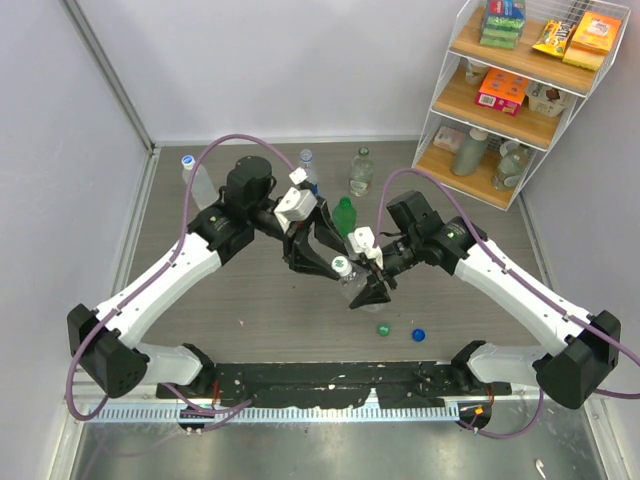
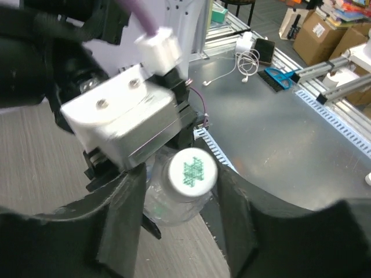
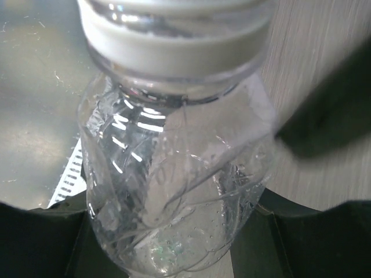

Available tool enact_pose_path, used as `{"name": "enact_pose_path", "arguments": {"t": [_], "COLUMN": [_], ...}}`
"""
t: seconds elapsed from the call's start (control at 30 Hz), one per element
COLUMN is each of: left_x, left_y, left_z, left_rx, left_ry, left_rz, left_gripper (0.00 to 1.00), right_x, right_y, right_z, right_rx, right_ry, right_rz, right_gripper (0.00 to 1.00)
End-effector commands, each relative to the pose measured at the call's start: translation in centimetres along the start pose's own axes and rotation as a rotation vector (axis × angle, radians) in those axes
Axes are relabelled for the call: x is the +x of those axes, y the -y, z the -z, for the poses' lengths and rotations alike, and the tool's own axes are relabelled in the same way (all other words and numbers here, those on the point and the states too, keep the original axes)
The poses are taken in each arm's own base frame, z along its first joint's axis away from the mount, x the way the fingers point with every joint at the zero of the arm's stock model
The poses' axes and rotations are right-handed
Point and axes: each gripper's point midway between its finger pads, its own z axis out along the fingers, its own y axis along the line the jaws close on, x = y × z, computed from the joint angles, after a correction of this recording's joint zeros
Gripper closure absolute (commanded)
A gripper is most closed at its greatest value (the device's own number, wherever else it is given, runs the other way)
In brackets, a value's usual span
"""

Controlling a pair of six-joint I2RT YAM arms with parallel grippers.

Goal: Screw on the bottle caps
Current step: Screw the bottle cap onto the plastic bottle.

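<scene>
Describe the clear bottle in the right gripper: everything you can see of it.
The bottle is thin, clear, crinkled plastic with ribbed walls and a few droplets inside. A white cap with a green printed mark sits on its neck; how tightly it is screwed on cannot be told. The right gripper clamps its body and holds it tilted. The left gripper straddles the cap, fingers seemingly just clear of it.
</scene>
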Motion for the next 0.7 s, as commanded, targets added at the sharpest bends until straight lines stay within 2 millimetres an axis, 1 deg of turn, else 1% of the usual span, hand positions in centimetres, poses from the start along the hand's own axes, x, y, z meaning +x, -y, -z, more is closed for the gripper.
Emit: {"name": "enact_pose_path", "arguments": {"t": [0.0,0.03,0.07,0.1,0.13,0.17,0.2,0.23,0.27,0.3,0.33,0.37,0.4,0.43,0.47,0.53,0.67], "left_x": [1.1,0.9,0.6,0.3,-0.2,-0.4,-0.6,-0.4,-0.5,-0.7,-0.8,-1.2,-1.4,-1.6,-1.6,-1.6,-2.2], "left_y": [-1.0,-1.2,-1.5,-2.0,-2.3,-2.4,-2.3,-2.3,-2.6,-3.0,-3.4,-3.7,-4.2,-4.8,-5.2,-5.2,-5.0], "left_z": [-0.5,-0.5,-0.4,-0.4,-0.3,-0.1,0.0,0.2,0.5,0.9,1.3,1.9,2.5,3.3,3.9,4.5,5.7], "left_rx": [-0.061,-0.081,-0.108,-0.151,-0.186,-0.215,-0.238,-0.262,-0.312,-0.371,-0.424,-0.488,-0.554,-0.631,-0.688,-0.745,-0.839], "left_ry": [-0.023,-0.016,-0.002,0.015,0.034,0.047,0.053,0.056,0.065,0.076,0.086,0.103,0.122,0.15,0.178,0.21,0.306], "left_rz": [0.122,0.137,0.145,0.15,0.137,0.124,0.115,0.115,0.115,0.122,0.128,0.131,0.147,0.175,0.213,0.251,0.3], "left_gripper": [0.29,0.14,0.03,0.0,0.0,0.0,0.0,0.0,0.0,0.0,0.0,0.0,0.0,0.0,0.0,0.0,0.0], "right_x": [-5.5,-5.5,-5.1,-5.1,-4.8,-4.8,-4.6,-4.9,-4.7,-4.8,-4.6,-4.9,-5.0,-4.7,-4.6,-4.1,-3.4], "right_y": [1.2,1.6,1.9,2.1,2.5,2.6,2.9,3.0,3.6,3.5,3.9,3.8,4.2,4.3,4.7,5.0,5.5], "right_z": [0.5,0.5,0.4,0.5,0.4,0.5,0.6,0.7,0.8,1.0,1.2,1.4,1.7,1.8,2.0,2.1,2.4], "right_rx": [0.018,0.034,0.051,0.064,0.081,0.096,0.117,0.138,0.173,0.193,0.223,0.243,0.284,0.305,0.345,0.377,0.425], "right_ry": [0.12,0.117,0.104,0.104,0.092,0.094,0.085,0.093,0.086,0.089,0.087,0.096,0.103,0.108,0.112,0.115,0.094], "right_rz": [0.242,0.245,0.208,0.198,0.189,0.176,0.168,0.156,0.148,0.13,0.124,0.109,0.12,0.078,0.087,0.052,0.011], "right_gripper": [0.99,0.99,0.99,0.99,0.99,0.99,0.99,0.99,0.99,0.99,0.99,0.99,0.99,0.99,0.99,0.99,0.99]}}
